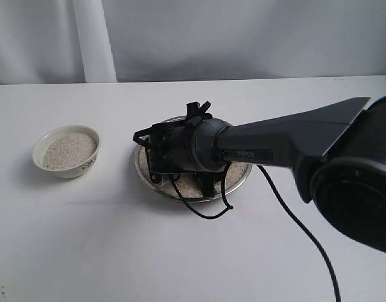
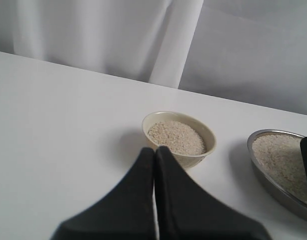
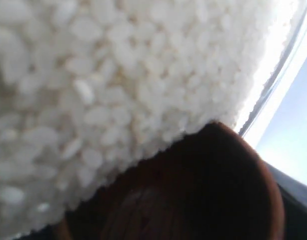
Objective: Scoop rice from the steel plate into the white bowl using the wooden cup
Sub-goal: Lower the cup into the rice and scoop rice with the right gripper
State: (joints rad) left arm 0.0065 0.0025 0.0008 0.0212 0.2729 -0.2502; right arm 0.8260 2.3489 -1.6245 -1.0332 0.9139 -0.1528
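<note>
Bench (image 1: 86, 239): white and bare between the dishes, and any carry has to cross that gap. Grains dropped from a tilted cup would land there.

Steel plate (image 2: 273, 184): sits mid-bench under my right arm. It is shallow, with a low rim. If I push the cup hard toward the rim, the plate could skid or rice could go over the edge.

White bowl (image 1: 80, 168): well apart from the plate, on my left side, upright and filled with rice close to the rim. Another full cup may overflow it.

Wooden cup (image 3: 203, 190): down in the plate, tipped, with its lip pressed into the rice (image 3: 93, 100). Nothing much seems to be inside yet. The wood is polished, so it could twist in the grip if I dig too deep.

Right arm: reaches in from the right, wrist bent down over the plate. My right hand (image 1: 160, 156) is buried behind the wrist housing and the fingers are not visible. Judging from how the cup hangs tilted, it is clamped on the cup.

Left hand (image 2: 154, 149): fingers pressed together and empty. It hovers above the bench well back from the bowl, pointing at it and not touching.
</note>
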